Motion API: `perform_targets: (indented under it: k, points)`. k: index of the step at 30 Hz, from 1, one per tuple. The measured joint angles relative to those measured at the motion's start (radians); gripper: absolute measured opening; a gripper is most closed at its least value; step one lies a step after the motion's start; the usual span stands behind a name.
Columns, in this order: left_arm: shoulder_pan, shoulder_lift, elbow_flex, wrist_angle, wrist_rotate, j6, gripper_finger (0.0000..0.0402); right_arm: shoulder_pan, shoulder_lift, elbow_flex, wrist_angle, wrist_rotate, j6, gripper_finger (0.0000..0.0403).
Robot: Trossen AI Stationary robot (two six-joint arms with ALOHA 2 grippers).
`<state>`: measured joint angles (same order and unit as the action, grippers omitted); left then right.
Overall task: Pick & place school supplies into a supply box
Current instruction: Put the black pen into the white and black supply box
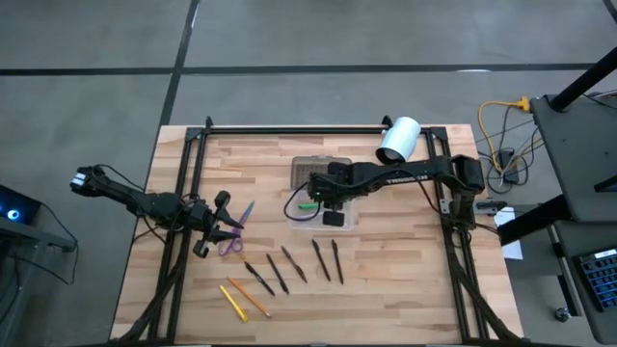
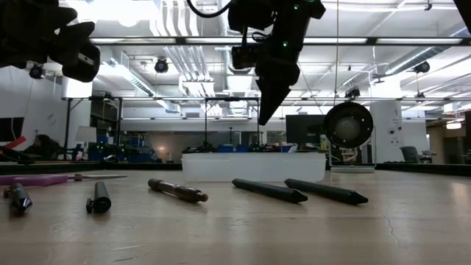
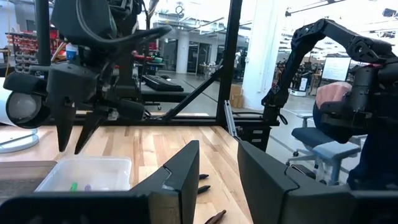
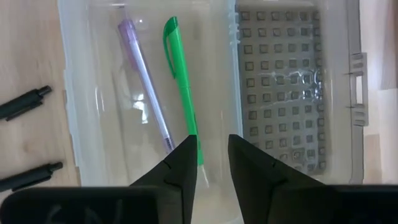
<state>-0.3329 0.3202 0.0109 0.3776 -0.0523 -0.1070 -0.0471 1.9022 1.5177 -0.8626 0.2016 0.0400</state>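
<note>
**Two pens boxed, right arm above the box, the rest still on the worktop**

High view: the right pincer (image 1: 331, 196) hangs over the supply box (image 1: 326, 214) at the centre of the frame, its dotted lid (image 1: 318, 170) folded open just above it in the picture. A green pen (image 1: 308, 204) shows inside. The left pincer (image 1: 214, 229) waits at the left, just beside the purple-handled scissors (image 1: 234, 231). Below the box, in the lower centre, lie five dark pens (image 1: 299, 265) in a loose fan, and lower left of them two yellow pencils (image 1: 241, 300). My reading is that a drop has just been made and the next call is a reach down-frame to a dark pen.

Low view: the right pincer's fingertips are clear above the box wall (image 2: 254, 167), holding nothing. The dark pens lie in front with gaps between them (room enough for a finger on either side, I judge).

Left wrist view: the left pincer's fingers (image 3: 180, 171) stand apart and empty, well above the worktop (image 3: 155, 143).

Right wrist view: the right fingers (image 4: 183, 163) stand parted with nothing between them, over the green pen and a lilac pen (image 4: 146, 84) lying side by side in the tray. The hinge ridge between tray and lid is the edge to clear on lifting out.
</note>
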Motion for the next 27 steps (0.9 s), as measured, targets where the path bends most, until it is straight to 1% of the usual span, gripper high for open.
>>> perform_targets:
  k: [7,9,14,20,27]
  points:
    - [0.0,0.0,0.0,0.0,0.0,0.0,0.0096,0.0,-0.003,0.0,0.029,0.0,-0.072,0.0071]
    - [0.0,0.0,0.0,0.0,0.0,0.0,0.0096,0.001,-0.003,0.0,0.032,0.0,-0.068,0.0069]
    - [0.0,0.0,0.0,0.0,0.0,0.0,0.0096,0.001,-0.003,0.0,0.034,0.0,0.003,0.0068]
    - [0.0,0.0,0.0,0.0,0.0,0.0,0.0096,0.002,-0.003,0.0,0.033,0.0,0.165,0.0068]
    - [0.0,0.0,0.0,0.0,0.0,0.0,0.0096,0.002,-0.003,0.0,0.031,-0.01,0.286,0.0068]
